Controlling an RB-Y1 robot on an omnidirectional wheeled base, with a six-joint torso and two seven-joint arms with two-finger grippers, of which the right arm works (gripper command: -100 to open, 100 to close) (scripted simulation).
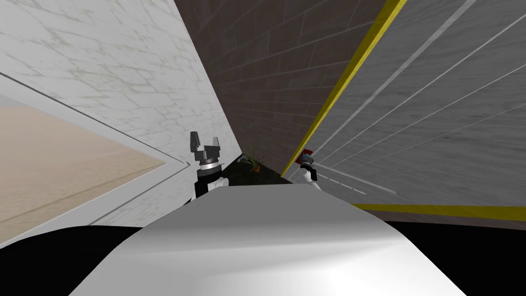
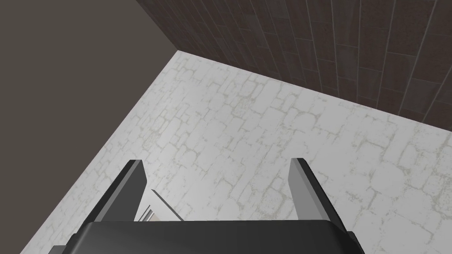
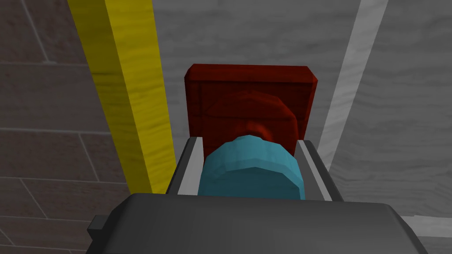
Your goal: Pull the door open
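Grey door (image 1: 436,103), yellow edge (image 3: 128,88); teal knob (image 3: 251,169) (red backplate (image 3: 251,84)) in right claw (image 3: 249,143).

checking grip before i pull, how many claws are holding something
1. The right claw is shut on the blue knob, in front of the red plate on the grey door. The left claw is open, by the white wall.
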